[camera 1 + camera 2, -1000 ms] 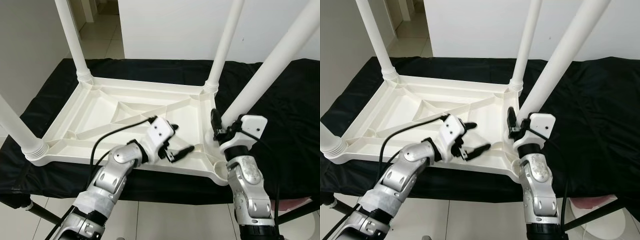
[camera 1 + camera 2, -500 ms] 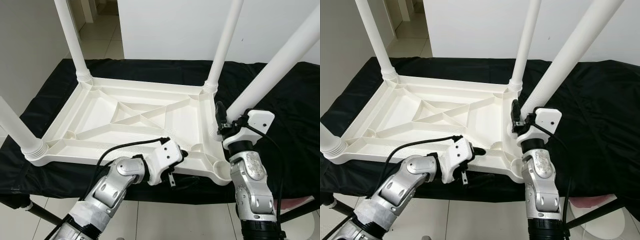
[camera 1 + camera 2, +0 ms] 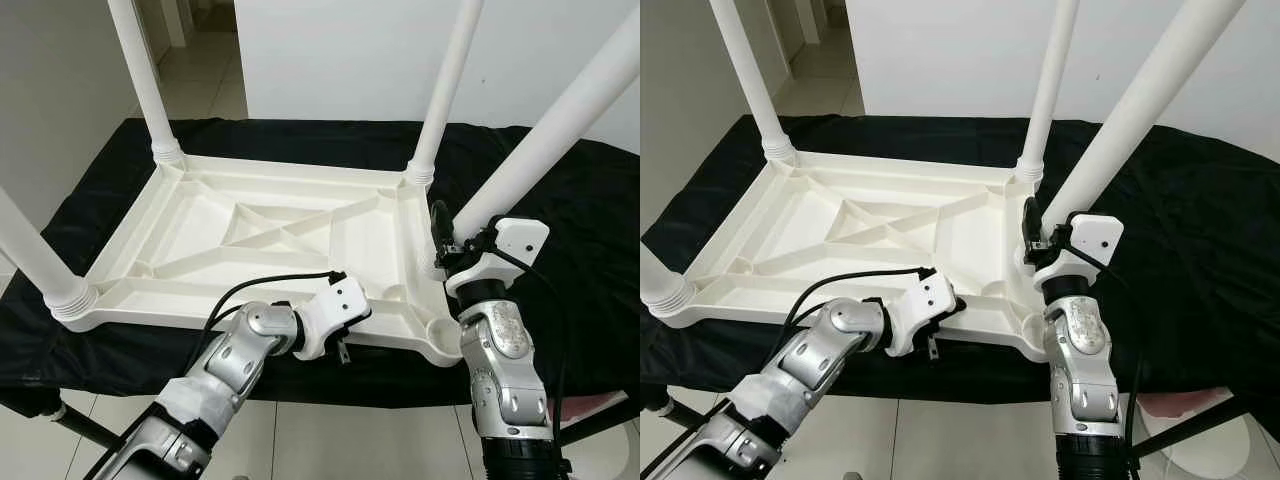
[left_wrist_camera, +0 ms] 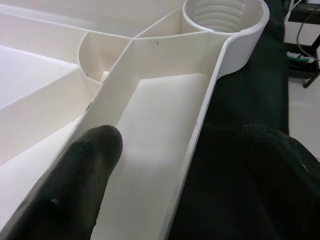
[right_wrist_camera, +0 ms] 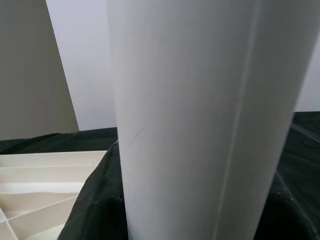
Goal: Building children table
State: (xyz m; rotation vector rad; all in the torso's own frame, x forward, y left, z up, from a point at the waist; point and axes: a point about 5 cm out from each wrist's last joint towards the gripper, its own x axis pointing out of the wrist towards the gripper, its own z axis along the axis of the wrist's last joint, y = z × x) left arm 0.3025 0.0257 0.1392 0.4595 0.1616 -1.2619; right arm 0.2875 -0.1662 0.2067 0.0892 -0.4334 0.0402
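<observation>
Black cloth point(image 3: 560, 190) covers the counter, with white wall and pale floor tiles behind it. On the cloth lies the white children's table top point(image 3: 250, 235) upside down, ribs showing, with three legs point(image 3: 440, 85) standing in its far-left, far-right and near-left corners. The left tool point(image 3: 345, 325) sits at the near rim of the top; its wrist view shows what the head views cannot: one black finger point(image 4: 75, 185) inside the rim channel and the other outside over the cloth, spread wide astride the wall, with the empty threaded socket point(image 4: 222, 15) at the near-right corner ahead. The right tool point(image 3: 440, 245) holds the fourth leg point(image 3: 1140, 110) tilted, its foot near that corner; its wrist view has the white tube close against the camera, and the grip itself cannot be told.
</observation>
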